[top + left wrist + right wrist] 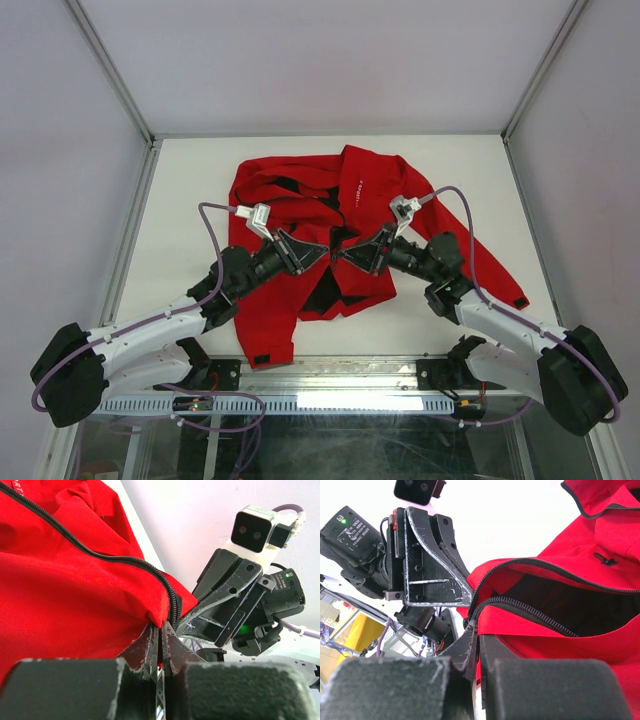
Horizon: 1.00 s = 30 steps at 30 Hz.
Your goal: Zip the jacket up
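Note:
The red jacket (375, 175) lies spread on the white table (180, 200), its front open and the black lining showing. My two grippers meet tip to tip over its lower front. My left gripper (322, 250) is shut on the jacket's hem corner (159, 611) beside the dark zipper teeth (100, 555). My right gripper (341, 252) is shut on the other front edge (520, 622), just under its zipper teeth (530, 612). Each wrist view shows the other gripper close by: the right gripper in the left wrist view (225, 600), the left gripper in the right wrist view (430, 575).
A sleeve runs toward the near right (500, 280) and another to the near left (265, 340). The metal rail with the arm bases (330, 400) runs along the near edge. Enclosure posts and white walls stand at the left, right and back.

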### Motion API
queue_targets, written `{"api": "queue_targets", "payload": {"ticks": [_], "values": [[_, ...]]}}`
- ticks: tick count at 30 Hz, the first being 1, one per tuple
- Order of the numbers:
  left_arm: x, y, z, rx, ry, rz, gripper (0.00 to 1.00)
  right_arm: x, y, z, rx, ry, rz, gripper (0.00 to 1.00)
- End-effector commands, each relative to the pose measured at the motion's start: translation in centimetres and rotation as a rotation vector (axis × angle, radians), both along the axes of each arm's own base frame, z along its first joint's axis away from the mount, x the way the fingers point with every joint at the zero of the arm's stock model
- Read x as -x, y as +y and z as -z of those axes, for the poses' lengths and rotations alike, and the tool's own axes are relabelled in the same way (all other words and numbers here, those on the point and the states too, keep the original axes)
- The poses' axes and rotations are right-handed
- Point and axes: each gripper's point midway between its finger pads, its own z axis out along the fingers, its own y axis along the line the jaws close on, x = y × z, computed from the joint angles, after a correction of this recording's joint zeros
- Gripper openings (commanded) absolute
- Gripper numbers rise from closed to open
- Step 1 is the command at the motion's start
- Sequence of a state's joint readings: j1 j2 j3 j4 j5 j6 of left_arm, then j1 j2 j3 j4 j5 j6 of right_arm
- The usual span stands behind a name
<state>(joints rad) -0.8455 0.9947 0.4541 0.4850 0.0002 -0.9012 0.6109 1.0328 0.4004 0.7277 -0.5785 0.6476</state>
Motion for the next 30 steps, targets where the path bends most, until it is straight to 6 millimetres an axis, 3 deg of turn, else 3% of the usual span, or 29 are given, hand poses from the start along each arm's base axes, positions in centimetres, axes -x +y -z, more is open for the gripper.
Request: {"api": "queue_targets", "payload": {"ticks": [1,9,22,26,30], "values": [[-0.1,-0.4,-3.2,0.054,-0.052,-0.004,0.00,-0.6,0.1,-3.7,-0.053,-0.102,0.036,0.00],[0.0,-0.5,-3.0,0.021,-0.064,-0.008,0.00,-0.9,0.1,-3.8,-0.055,-0.084,0.054,0.00],[0.0,-0.1,-0.4,-0.139,-0.048,-0.110,0.00,-2.2,0.2,-3.7,-0.012,0.008,0.102,0.00],[0.1,0.1,-1.2,-0.090,-0.035,-0.117,0.00,-2.5,0.2,-2.8,0.012,0.036,0.117,0.00],[0.3,0.3,-1.7,-0.036,-0.014,-0.119,0.06,-2.0,0.3,-2.5,0.003,0.041,0.092,0.00]]}}
